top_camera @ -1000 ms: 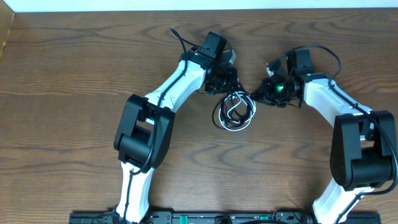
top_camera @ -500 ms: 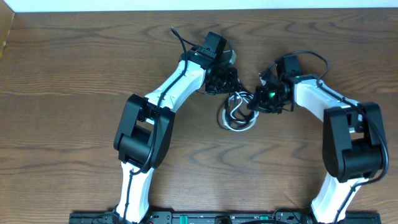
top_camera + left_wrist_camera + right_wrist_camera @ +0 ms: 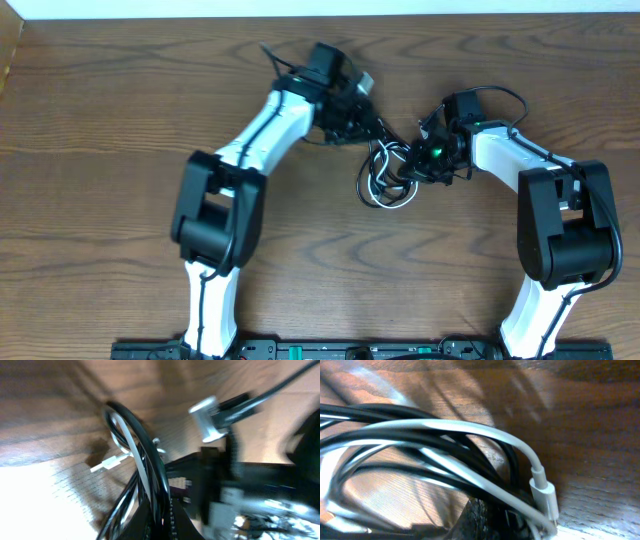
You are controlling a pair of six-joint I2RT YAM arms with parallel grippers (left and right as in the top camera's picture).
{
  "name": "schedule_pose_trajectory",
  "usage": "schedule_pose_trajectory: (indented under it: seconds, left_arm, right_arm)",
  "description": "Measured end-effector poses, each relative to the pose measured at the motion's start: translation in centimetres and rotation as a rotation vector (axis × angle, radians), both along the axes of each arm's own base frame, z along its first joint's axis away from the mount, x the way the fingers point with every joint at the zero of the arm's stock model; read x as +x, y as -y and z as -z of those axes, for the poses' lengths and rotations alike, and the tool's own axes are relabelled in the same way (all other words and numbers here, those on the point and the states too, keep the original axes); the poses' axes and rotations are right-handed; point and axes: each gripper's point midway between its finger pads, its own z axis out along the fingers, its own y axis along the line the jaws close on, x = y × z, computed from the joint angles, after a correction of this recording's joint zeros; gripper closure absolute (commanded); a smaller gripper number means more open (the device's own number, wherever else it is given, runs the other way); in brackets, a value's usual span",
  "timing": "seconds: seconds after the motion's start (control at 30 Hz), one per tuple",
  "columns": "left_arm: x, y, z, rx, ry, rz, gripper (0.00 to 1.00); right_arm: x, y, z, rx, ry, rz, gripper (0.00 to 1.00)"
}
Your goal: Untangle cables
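The thin white cord [image 3: 470,427] and the thin black cord [image 3: 370,410] lie looped together in one tangle at the centre of the brown wooden surface [image 3: 100,200]. The right claw [image 3: 414,165] sits at the tangle's right edge. The left claw [image 3: 368,128] is at the tangle's upper tip. The left claw is shut. I cannot tell how wide the right claw stands.
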Motion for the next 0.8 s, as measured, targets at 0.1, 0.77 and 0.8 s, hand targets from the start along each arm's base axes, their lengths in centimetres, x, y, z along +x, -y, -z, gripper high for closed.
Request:
schedule_pose_trajectory:
  seconds: [0.1, 0.77, 0.8]
  left_arm:
    - [1.1, -1.4, -3.6, -0.082, 0.047, -0.023, 0.93]
    - [3.3, -10.3, -14.5, -0.236, 0.182, -0.186, 0.93]
    - [3.1, -10.4, -14.1, -0.218, 0.173, -0.189, 0.93]
  right_arm:
    - [0.0, 0.0, 0.0, 0.000, -0.002, 0.004, 0.99]
    - [0.0, 0.3, -0.1, 0.007, -0.025, 0.024, 0.99]
    - [0.0, 0.3, -0.1, 0.009, -0.026, 0.025, 0.99]
